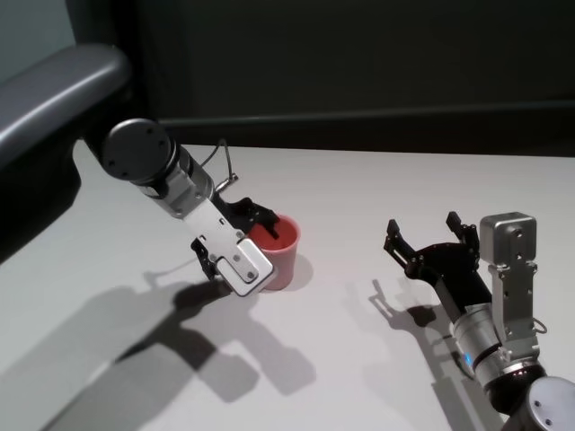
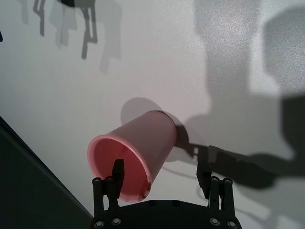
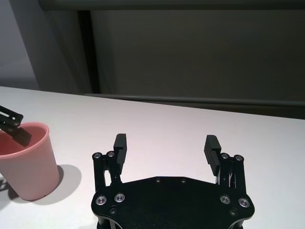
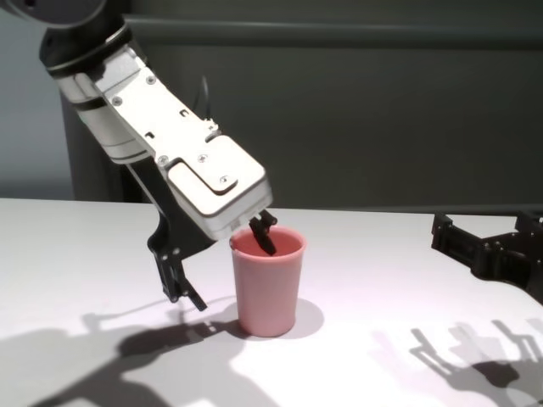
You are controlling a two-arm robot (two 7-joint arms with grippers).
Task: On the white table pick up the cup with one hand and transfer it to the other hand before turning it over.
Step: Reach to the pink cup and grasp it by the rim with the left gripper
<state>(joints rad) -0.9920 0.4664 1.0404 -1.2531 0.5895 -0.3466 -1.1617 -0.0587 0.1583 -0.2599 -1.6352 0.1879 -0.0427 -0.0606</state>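
The pink cup point(image 1: 280, 254) stands upright, mouth up, on the white table point(image 1: 377, 184). My left gripper point(image 1: 235, 244) is open and straddles the cup's wall on its left side. One finger point(image 4: 265, 239) dips inside the rim and the other point(image 4: 188, 295) hangs outside, apart from the wall. In the left wrist view the cup's wall lies between the fingertips of the left gripper point(image 2: 161, 168), off toward one finger. My right gripper point(image 1: 424, 226) hovers open and empty to the right of the cup point(image 3: 26, 162).
A dark wall and ledge point(image 1: 359, 117) run along the table's far edge. The grey curved shape at the left is my own left arm. Bare tabletop point(image 4: 373, 339) separates the cup from the right gripper point(image 4: 485, 227).
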